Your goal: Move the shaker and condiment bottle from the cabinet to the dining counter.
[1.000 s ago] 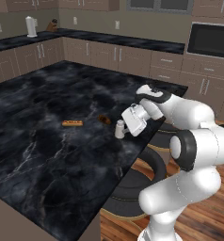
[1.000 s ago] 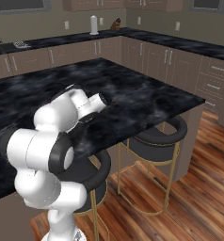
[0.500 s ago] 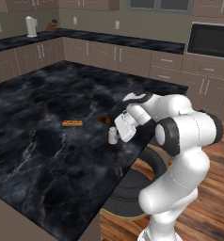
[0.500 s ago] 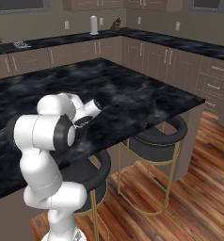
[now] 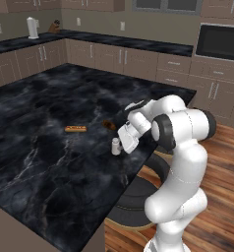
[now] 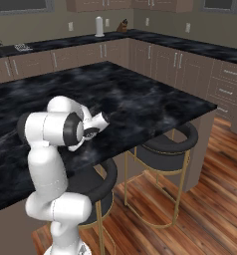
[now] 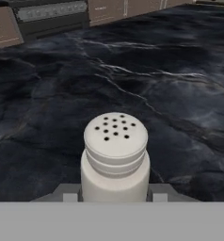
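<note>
**Shaker held at the counter's edge**

The shaker (image 7: 115, 155) is a stubby white cylinder with a ribbed collar and a gently domed cap pricked with small dark holes. It stands upright between the gripper's (image 5: 120, 145) two fingers, which hold it by its lower body. Beneath it the dining counter (image 5: 45, 162) spreads out as a broad slab of glossy black marble threaded with thin white veins, on plain tan-brown sides.

The white arm is folded tightly, its elbow bulging high and the forearm reaching down and forward, so that the hand sits low over the near edge of the slab with the shaker (image 5: 116, 146) at or just above the stone. From the other side, the gripper (image 6: 103, 119) pokes out past the big shoulder joint.

Just ahead of the hand, a small dark brown item (image 5: 109, 125) lies on the marble; farther out to its left lies a hot dog in a tan bun, topped with red sauce.
</note>
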